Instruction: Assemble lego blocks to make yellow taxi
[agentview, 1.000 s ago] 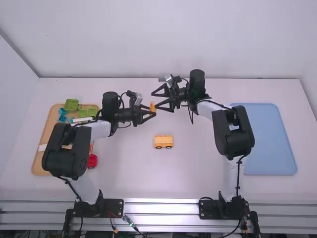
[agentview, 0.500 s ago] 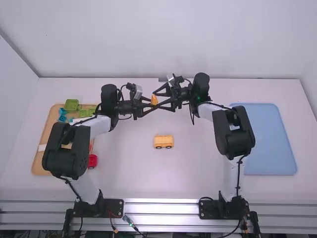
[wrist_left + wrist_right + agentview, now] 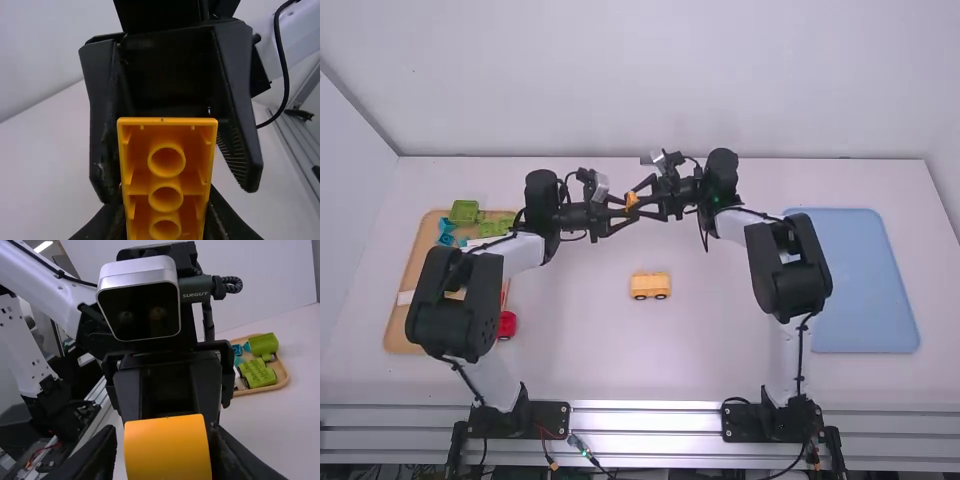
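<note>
Left to right. Left fingers (image 3: 225,222): narrowed onto the orange block (image 3: 632,200), one per side. Block was up in the air between both arms, hollow underside with its row of tubes facing my left wrist camera. Judged it light, stiff plastic: low crush risk at modest squeeze, but smooth walls could slip or twist. Best grip: the two opposite side walls, leaving tubes free for pressing onto studs.

Right fingers (image 3: 245,150): half open and closing, one on each side of the block, not clamped. Looked like a handover or regrip; closing off-centre could have cocked it.

Pose: left arm (image 3: 462,305) reached forward, then wrist turned in to the right. Right arm (image 3: 790,265) reached forward with wrist turned in to the left, grippers nose to nose. Yellow car base (image 3: 650,286) sat on the worktop (image 3: 720,350), nearer the arm bases.
</note>
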Tool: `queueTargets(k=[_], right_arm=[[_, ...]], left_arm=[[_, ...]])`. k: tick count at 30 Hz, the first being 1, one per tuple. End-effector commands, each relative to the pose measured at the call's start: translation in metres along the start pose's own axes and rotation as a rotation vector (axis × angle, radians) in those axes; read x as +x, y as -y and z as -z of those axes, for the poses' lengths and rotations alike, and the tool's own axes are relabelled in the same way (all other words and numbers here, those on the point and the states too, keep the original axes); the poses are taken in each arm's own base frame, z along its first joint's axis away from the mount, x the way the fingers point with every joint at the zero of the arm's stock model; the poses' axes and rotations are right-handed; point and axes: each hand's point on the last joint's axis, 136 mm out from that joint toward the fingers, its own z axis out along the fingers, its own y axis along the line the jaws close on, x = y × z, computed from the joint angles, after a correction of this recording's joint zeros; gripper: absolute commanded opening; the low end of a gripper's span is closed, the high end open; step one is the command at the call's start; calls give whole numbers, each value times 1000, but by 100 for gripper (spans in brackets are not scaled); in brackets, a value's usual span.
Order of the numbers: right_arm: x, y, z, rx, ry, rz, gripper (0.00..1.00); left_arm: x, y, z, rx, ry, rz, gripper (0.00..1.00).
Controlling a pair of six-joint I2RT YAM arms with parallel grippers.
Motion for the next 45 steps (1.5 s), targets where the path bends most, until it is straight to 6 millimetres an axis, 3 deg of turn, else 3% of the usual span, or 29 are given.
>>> queueTargets(k=[1, 11, 15, 19, 22, 23, 25, 27, 30, 34, 37, 38, 40, 41, 43, 45], right_arm=[[-3, -6, 2, -8, -6, -4, 43], [-2, -7, -2, -15, -8, -1, 27], [-2, -7, -1, -12, -7, 5, 22], [-3, -6, -3, -9, -4, 5, 17], [-4, -4, -2, 1, 2, 5, 14], [-4, -4, -2, 1, 2, 5, 14], [-4, -4, -2, 3, 3, 6, 11], [-6, -1, -2, 18, 12, 5, 10], [-8, 2, -1, 41, 25, 43, 9], [-18, 22, 17, 158, 80, 81, 1], [-18, 62, 44, 372, 143, 44, 0], [-18, 62, 44, 372, 143, 44, 0], [-10, 87, 61, 524, 147, 6, 0], [2, 107, 79, 682, 112, -42, 0], [13, 116, 91, 801, 47, -80, 0], [29, 113, 104, 926, -105, -115, 0]], left_arm=[[-8, 3, -1, 25, 9, -38, 2], [-8, -3, -1, -9, 9, -28, 2], [-8, -3, -1, -9, 9, -29, 7], [-8, -3, -1, -8, 9, -29, 21], [-8, -3, -1, -9, 9, -29, 45], [-8, -3, -1, -9, 9, -29, 45], [-8, -3, -1, -9, 9, -29, 67], [-8, -3, -1, -9, 9, -29, 99], [-7, -5, -1, -21, 8, -27, 99], [-6, -17, 0, -88, 3, -21, 99], [16, -21, 4, -119, -53, 169, 99], [16, -21, 4, -119, -53, 169, 99], [23, -24, 8, -134, -70, 200, 100], [32, -31, 12, -177, -97, 190, 99], [37, -38, 15, -227, -115, 191, 99], [43, -49, 18, -299, -137, 206, 99]])
